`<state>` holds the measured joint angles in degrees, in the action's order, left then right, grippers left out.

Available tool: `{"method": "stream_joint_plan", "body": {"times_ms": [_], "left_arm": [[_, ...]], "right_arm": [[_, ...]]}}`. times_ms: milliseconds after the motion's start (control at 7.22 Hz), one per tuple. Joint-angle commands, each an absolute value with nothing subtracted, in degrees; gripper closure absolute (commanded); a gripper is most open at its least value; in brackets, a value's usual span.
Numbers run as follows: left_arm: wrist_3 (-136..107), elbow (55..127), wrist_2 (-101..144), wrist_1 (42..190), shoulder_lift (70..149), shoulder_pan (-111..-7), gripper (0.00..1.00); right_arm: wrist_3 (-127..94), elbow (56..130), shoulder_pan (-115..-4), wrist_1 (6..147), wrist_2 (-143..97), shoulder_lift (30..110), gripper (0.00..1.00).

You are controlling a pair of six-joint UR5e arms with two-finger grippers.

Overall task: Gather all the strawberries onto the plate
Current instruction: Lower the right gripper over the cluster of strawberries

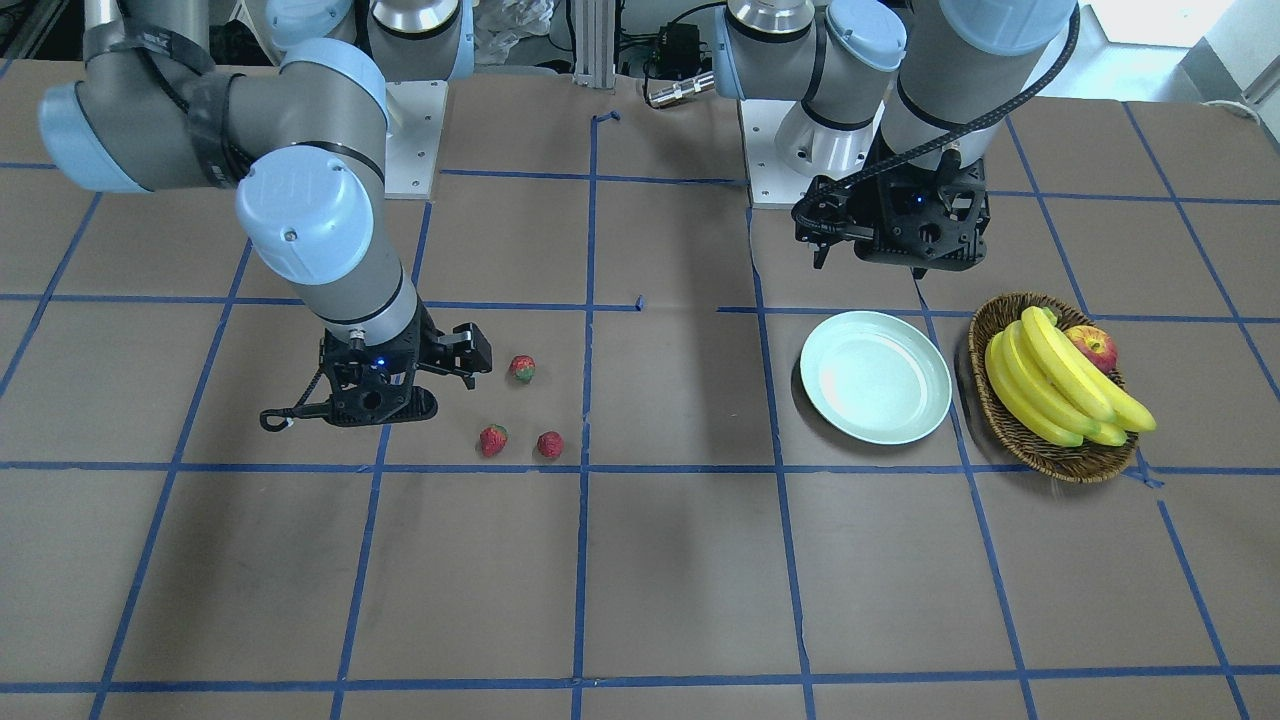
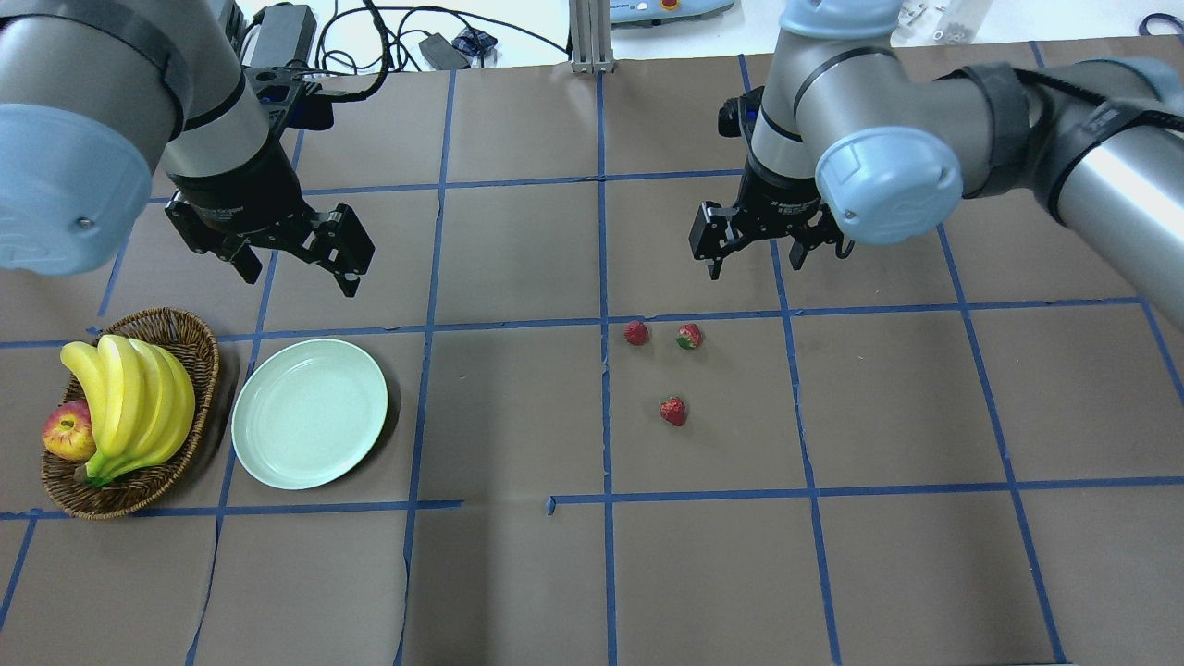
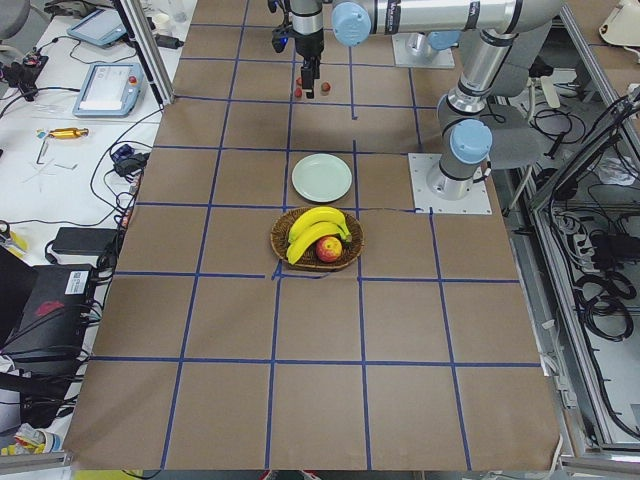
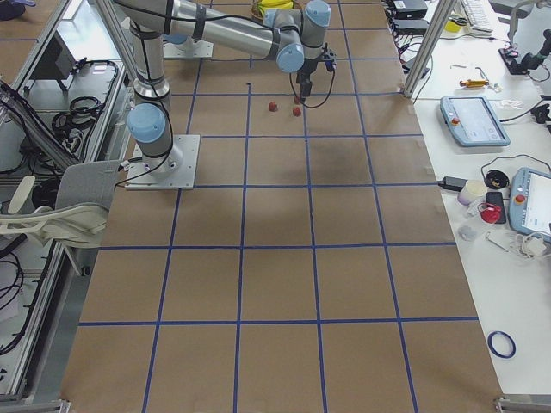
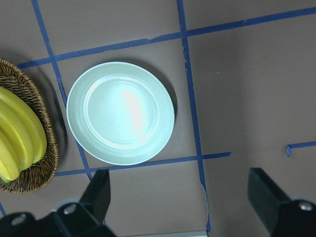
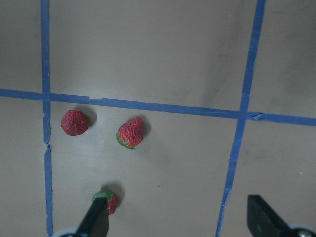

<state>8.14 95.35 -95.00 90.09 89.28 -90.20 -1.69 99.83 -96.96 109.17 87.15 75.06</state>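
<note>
Three small red strawberries lie on the brown table: one, one and one. They also show in the front view and the right wrist view. My right gripper hovers open and empty just beyond them. One of its fingers partly covers the nearest berry. The pale mint plate is empty. My left gripper hangs open and empty above the table beyond the plate.
A brown wicker basket with bananas and a red-yellow apple stands right beside the plate, on its outer side. Blue tape lines grid the table. Cables and devices lie past the far edge.
</note>
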Motion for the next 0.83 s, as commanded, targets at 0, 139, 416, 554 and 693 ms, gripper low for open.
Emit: {"method": "stream_joint_plan", "body": {"times_ms": [0, 139, 416, 554, 693], "left_arm": [[8.0, 95.8, -95.01, 90.09, 89.3, -90.26, 0.0], [8.0, 95.89, -95.1, 90.09, 89.3, -90.26, 0.0], [8.0, 96.15, -95.1, 90.09, 89.38, -90.26, 0.0], [8.0, 96.15, -95.27, 90.09, 89.3, -90.26, 0.0], [8.0, 96.15, -95.27, 90.09, 89.38, -90.35, 0.0]], "right_arm": [[-10.13, 101.42, -97.99, 113.53, 87.01, 72.44, 0.08], [-13.76, 101.43, -99.74, 114.86, 87.19, 70.33, 0.01], [-17.29, 101.43, -100.11, 114.87, 87.1, 68.12, 0.0], [-18.88, 101.43, -100.11, 114.96, 87.1, 66.98, 0.0], [-19.33, 101.43, -100.11, 114.96, 86.32, 65.84, 0.0]]}}
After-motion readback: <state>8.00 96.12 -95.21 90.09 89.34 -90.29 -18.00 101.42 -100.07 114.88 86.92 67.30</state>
